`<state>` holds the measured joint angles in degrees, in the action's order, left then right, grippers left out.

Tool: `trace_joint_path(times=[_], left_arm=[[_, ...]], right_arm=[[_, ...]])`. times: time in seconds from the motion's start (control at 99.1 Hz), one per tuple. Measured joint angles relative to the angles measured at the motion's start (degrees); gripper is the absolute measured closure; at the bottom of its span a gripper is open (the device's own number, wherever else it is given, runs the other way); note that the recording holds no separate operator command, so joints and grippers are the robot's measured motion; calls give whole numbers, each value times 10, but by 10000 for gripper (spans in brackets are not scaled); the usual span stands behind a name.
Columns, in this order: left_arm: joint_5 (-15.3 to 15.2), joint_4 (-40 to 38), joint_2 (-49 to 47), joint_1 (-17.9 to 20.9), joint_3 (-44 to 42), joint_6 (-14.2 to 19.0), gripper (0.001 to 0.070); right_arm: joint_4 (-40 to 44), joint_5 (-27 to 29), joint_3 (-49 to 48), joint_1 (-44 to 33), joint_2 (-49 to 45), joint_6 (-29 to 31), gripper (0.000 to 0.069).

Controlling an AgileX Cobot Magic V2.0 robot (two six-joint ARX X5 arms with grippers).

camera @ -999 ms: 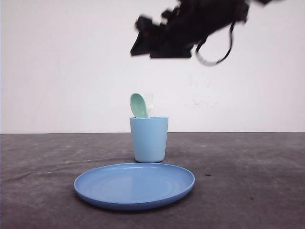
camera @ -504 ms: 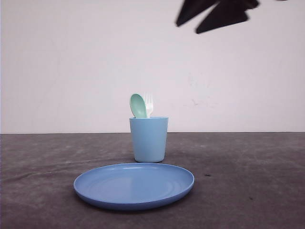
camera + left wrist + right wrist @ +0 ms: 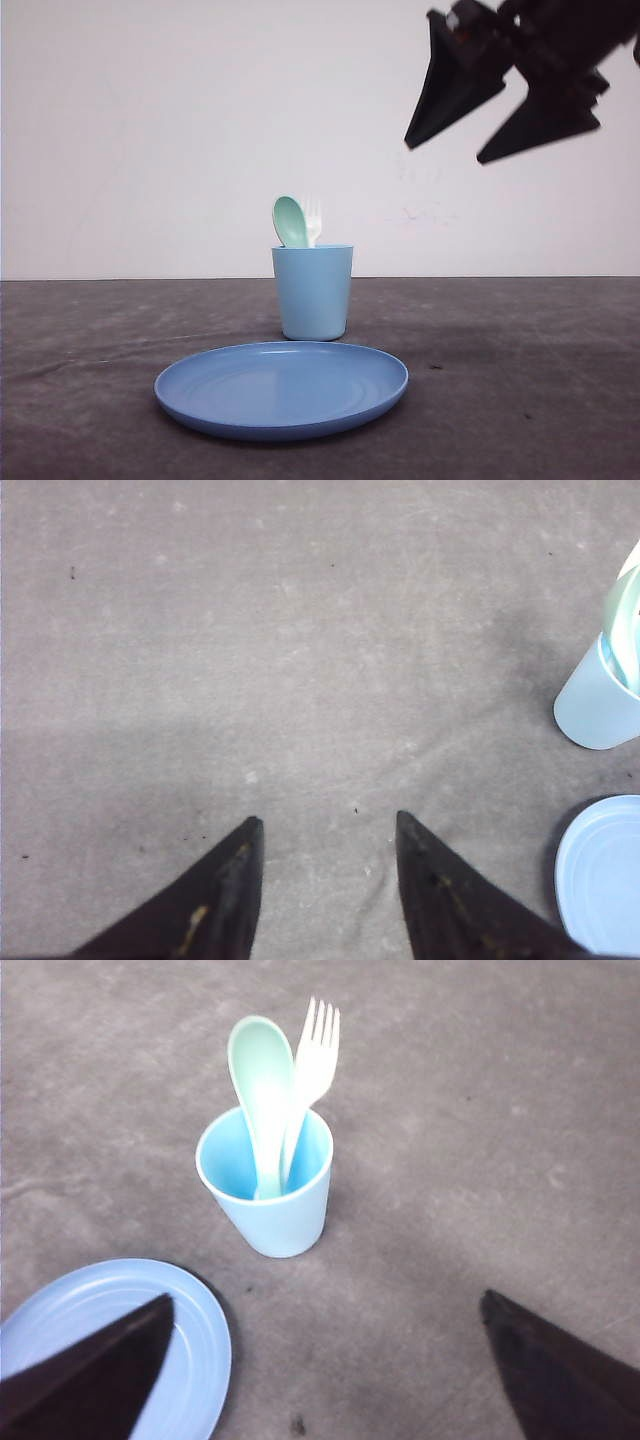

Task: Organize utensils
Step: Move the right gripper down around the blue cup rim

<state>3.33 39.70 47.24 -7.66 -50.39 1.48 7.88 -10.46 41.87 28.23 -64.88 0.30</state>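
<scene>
Now fork [image 3: 315, 1055], spoon [image 3: 262, 1090] in cup [image 3: 270, 1205], clear of fingers [image 3: 100, 1370].

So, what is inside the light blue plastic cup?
A mint-green plastic spoon and a white plastic fork stand in the light blue plastic cup, heads up, handles down. The cup wall covers the handle ends in the front view.

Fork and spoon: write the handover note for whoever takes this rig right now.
Left gripper: open, empty, over bare table.
Right gripper: open, empty, raised high to the right of the cup.
Fork and spoon: both upright in the cup, handles down.
Plate: empty, in front of the cup.
Done: both utensils appear stowed.
Left: probably nothing except parking the arms.
</scene>
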Motion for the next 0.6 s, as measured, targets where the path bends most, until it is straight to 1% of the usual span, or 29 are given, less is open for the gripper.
trace_joint_path(times=[0.061,0.222,0.333,0.504,0.595], left_arm=[[0,0,0,0,0,0,468],[0,0,0,0,0,0,468],[0,0,0,0,0,0,468],[0,0,0,0,0,0,468],[0,0,0,0,0,0,468]], right_arm=[[-22,-1,-23,0,-3,2,10],[-75,-2,-70,0,-37,12,10],[-116,-15,-73,0,-76,17,10],[-238,-31,-72,3,-156,36,10],[-275,-51,-61,3,-205,45,10]])
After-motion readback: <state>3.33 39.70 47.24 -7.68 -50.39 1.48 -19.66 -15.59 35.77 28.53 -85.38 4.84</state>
